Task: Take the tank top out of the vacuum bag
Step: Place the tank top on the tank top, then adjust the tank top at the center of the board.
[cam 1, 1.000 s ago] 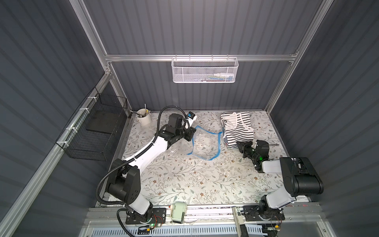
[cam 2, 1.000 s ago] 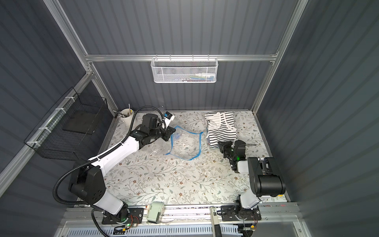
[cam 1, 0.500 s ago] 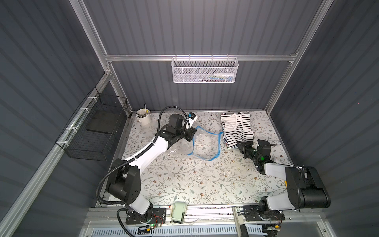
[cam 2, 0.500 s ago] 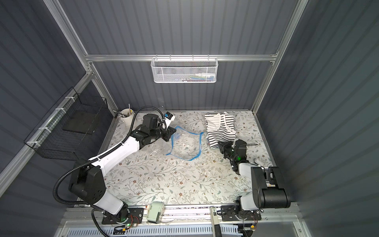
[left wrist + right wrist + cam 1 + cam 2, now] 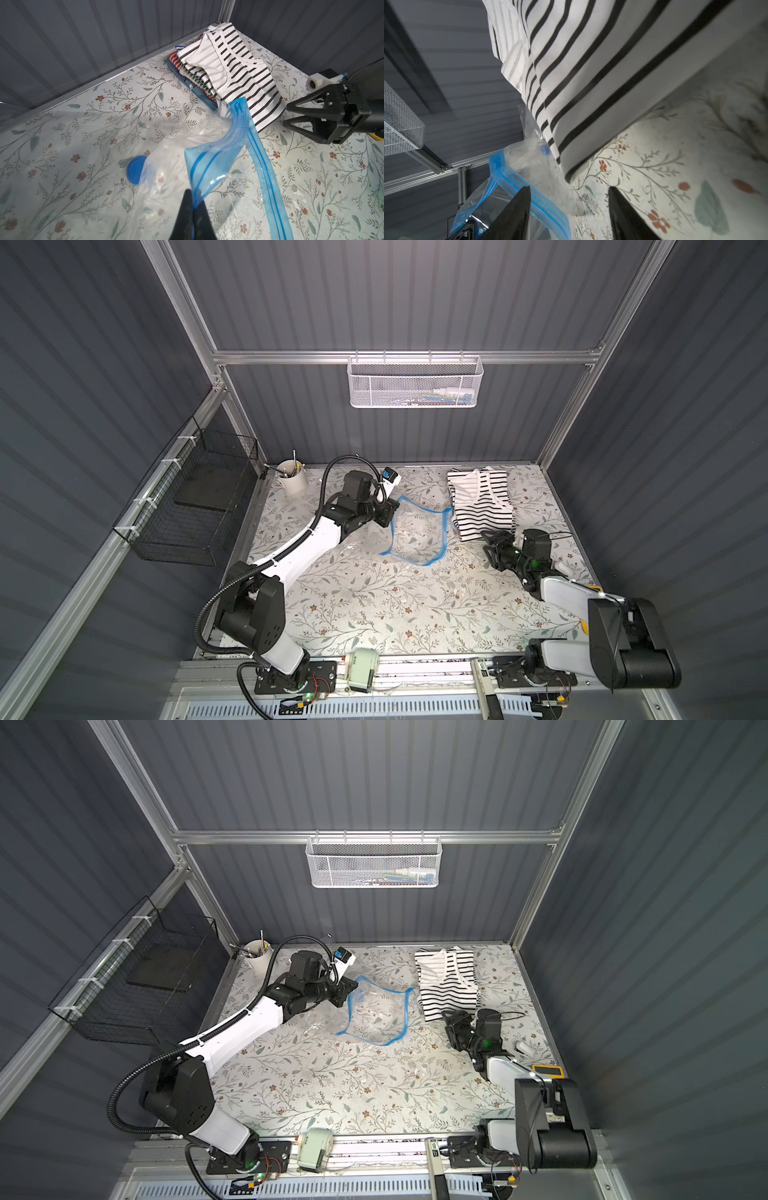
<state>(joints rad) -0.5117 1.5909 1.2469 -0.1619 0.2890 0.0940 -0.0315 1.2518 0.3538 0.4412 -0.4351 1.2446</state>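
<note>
Floral table (image 5: 374, 605), outstretched left tool (image 5: 390, 516) pinching vacuum bag (image 5: 417, 533), right tool (image 5: 489, 549) agape

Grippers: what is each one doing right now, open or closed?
Left gripper: closed on the vacuum bag.
Right gripper: open, holding nothing.

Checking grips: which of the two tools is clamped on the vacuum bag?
The left tool, shut on the blue zip edge of the vacuum bag. The right tool stands open and empty near the striped tank top.
</note>
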